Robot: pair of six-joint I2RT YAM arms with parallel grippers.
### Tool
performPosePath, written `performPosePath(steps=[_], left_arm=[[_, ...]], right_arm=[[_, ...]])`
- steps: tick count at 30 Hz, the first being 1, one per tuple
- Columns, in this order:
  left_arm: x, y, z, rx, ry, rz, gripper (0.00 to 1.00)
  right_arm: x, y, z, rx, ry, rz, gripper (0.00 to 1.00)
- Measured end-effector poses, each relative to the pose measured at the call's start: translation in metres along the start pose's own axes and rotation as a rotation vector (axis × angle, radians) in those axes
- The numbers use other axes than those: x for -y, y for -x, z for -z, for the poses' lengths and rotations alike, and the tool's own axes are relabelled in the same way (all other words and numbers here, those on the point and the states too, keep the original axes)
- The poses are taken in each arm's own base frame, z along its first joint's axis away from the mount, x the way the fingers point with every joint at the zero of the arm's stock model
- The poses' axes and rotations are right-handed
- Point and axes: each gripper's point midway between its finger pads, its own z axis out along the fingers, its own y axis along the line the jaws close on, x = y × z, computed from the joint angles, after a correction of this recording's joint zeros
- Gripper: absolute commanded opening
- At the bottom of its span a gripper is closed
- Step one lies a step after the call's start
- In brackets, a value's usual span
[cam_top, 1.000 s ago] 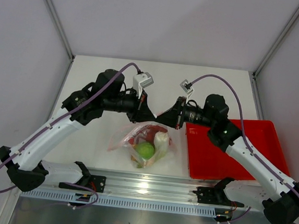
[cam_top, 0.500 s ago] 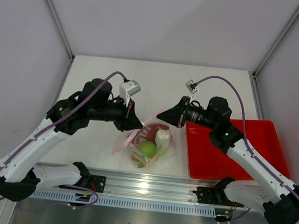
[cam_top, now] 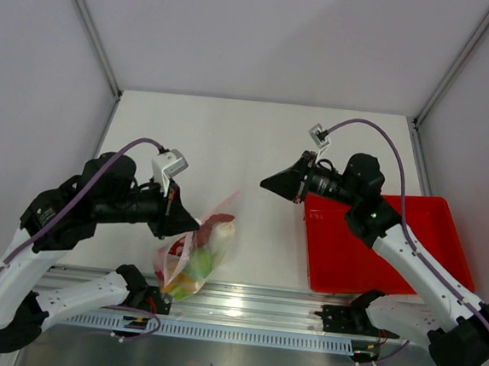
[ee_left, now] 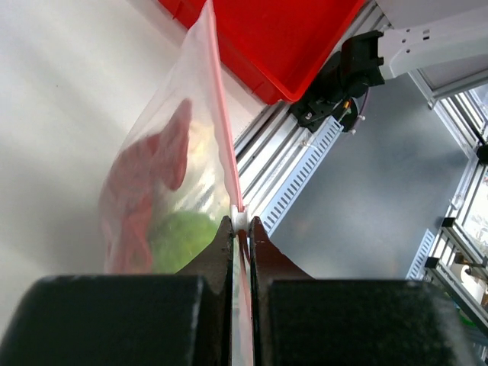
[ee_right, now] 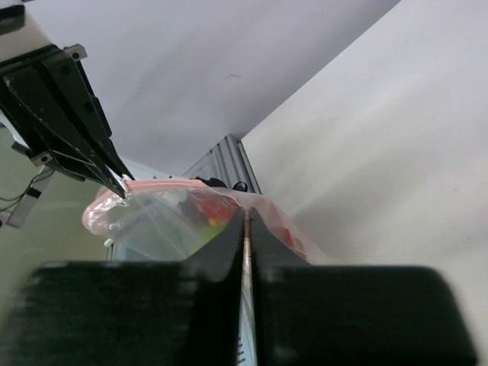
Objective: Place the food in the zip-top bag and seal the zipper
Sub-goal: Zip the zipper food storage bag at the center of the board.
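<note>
Step in hand: sealing. Food point(ee_left: 179, 229) is all inside the bag point(cam_top: 193, 256), green, yellow and red pieces showing through.

Left tool point(ee_left: 240, 227) is clenched on the zipper point(ee_left: 221, 114) partway along. The bag hangs from it near the front edge of the table point(cam_top: 257, 141), well apart from the red tray point(cam_top: 375, 254).

Right tool point(cam_top: 266, 183) is pinched closed on nothing, clear of the bag.

The strip reads as one closed line, though the far end is unclear. Next: open the right tool, grip the zipper's free end.
</note>
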Motion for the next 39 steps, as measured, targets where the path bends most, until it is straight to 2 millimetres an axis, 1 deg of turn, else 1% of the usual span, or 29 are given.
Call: performPosePath(steps=[2, 3, 4, 5, 6, 8, 9, 10, 12, 14, 15, 16, 18, 20, 22, 24, 26, 28, 30, 31, 32, 33, 36, 39], left_arm=[[0.002, -0.003, 0.004, -0.002, -0.006, -0.003, 0.00], [0.002, -0.004, 0.004, -0.004, -0.012, -0.009, 0.00], [0.003, -0.004, 0.004, -0.009, -0.019, -0.013, 0.01], [0.004, -0.004, 0.003, -0.017, -0.026, -0.017, 0.01], [0.005, -0.005, 0.001, -0.028, -0.032, -0.021, 0.01], [0.006, -0.004, -0.002, -0.046, -0.043, -0.032, 0.00], [0.007, -0.004, -0.003, -0.055, -0.046, -0.035, 0.01], [0.007, -0.002, -0.004, -0.059, -0.048, -0.038, 0.01], [0.007, 0.000, -0.007, -0.066, -0.053, -0.045, 0.01], [0.009, 0.000, -0.009, -0.076, -0.065, -0.049, 0.01], [0.010, 0.000, -0.010, -0.079, -0.071, -0.048, 0.01], [0.011, 0.000, -0.010, -0.083, -0.079, -0.048, 0.01], [0.013, 0.000, -0.011, -0.091, -0.092, -0.046, 0.01], [0.015, 0.002, -0.014, -0.098, -0.104, -0.044, 0.01], [0.016, 0.002, -0.016, -0.105, -0.114, -0.042, 0.01], [0.018, 0.003, -0.019, -0.113, -0.126, -0.039, 0.01], [0.019, 0.003, -0.020, -0.116, -0.137, -0.039, 0.01], [0.020, 0.003, -0.020, -0.116, -0.141, -0.039, 0.01], [0.021, 0.003, -0.019, -0.115, -0.143, -0.040, 0.01], [0.021, 0.003, -0.019, -0.114, -0.144, -0.040, 0.00], [0.022, 0.002, -0.018, -0.115, -0.148, -0.040, 0.00], [0.022, 0.002, -0.017, -0.114, -0.153, -0.041, 0.00], [0.023, -0.001, -0.015, -0.122, -0.152, -0.037, 0.01], [0.022, 0.000, -0.014, -0.114, -0.146, -0.040, 0.01]], right_arm=[[0.000, -0.003, -0.004, -0.048, 0.018, 0.014, 0.46], [0.000, -0.006, -0.006, -0.081, 0.024, 0.021, 0.56], [0.000, -0.007, -0.008, -0.110, 0.033, 0.037, 0.70], [-0.001, -0.008, -0.009, -0.136, 0.043, 0.058, 0.76], [-0.003, -0.008, -0.009, -0.163, 0.052, 0.080, 0.83], [-0.009, -0.004, -0.008, -0.197, 0.076, 0.132, 0.90], [-0.013, -0.002, -0.008, -0.215, 0.089, 0.158, 0.92], [-0.019, 0.002, -0.008, -0.227, 0.106, 0.186, 0.97], [-0.032, 0.010, -0.007, -0.240, 0.143, 0.253, 0.99], [-0.047, 0.014, -0.007, -0.262, 0.187, 0.313, 0.96], [-0.055, 0.014, -0.007, -0.279, 0.215, 0.339, 0.91], [-0.062, 0.013, -0.008, -0.294, 0.242, 0.356, 0.89], [-0.075, 0.002, -0.009, -0.345, 0.305, 0.377, 0.87], [-0.082, -0.017, -0.011, -0.406, 0.350, 0.374, 0.85], [-0.085, -0.039, -0.014, -0.477, 0.372, 0.355, 0.83], [-0.084, -0.057, -0.018, -0.534, 0.380, 0.338, 0.82], [-0.080, -0.068, -0.021, -0.571, 0.376, 0.326, 0.79], [-0.074, -0.078, -0.024, -0.607, 0.367, 0.314, 0.72], [-0.070, -0.084, -0.028, -0.628, 0.362, 0.310, 0.55], [-0.069, -0.087, -0.030, -0.638, 0.359, 0.310, 0.43], [-0.068, -0.090, -0.032, -0.647, 0.360, 0.313, 0.24], [-0.067, -0.092, -0.035, -0.652, 0.358, 0.321, 0.00], [-0.063, -0.094, -0.039, -0.654, 0.330, 0.311, 0.00], [-0.057, -0.089, -0.044, -0.612, 0.284, 0.309, 0.00]])
